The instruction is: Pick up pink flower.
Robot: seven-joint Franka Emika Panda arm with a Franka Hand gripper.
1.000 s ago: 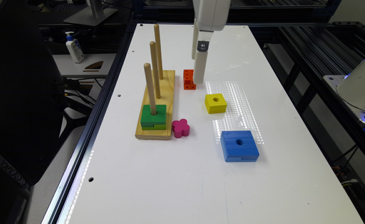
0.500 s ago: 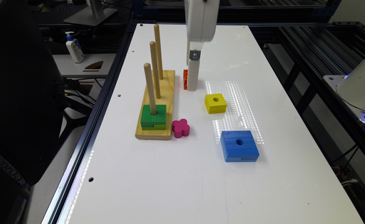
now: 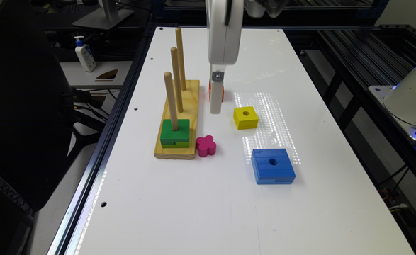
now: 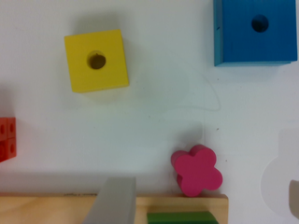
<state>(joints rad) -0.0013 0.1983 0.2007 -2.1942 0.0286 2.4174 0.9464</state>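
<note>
The pink flower [image 3: 206, 145] lies flat on the white table, touching the near corner of the wooden peg board [image 3: 177, 120]. In the wrist view the pink flower [image 4: 197, 171] rests against the board's edge [image 4: 56, 209]. My gripper [image 3: 215, 108] hangs above the table, farther back than the flower, between the board and the yellow square block [image 3: 245, 117]. In the wrist view its two fingers [image 4: 112, 203] stand wide apart with nothing between them, so my gripper [image 4: 201, 205] is open.
An orange cube [image 3: 221, 92] peeks out behind the gripper. A blue square block [image 3: 273, 165] lies toward the exterior view's right of the flower. The board carries three upright pegs [image 3: 176, 79] and a green block [image 3: 174, 132]. Bare table stretches in front.
The gripper has moved toward the exterior view's left and nearer, now standing in front of the orange cube. No block has moved.
</note>
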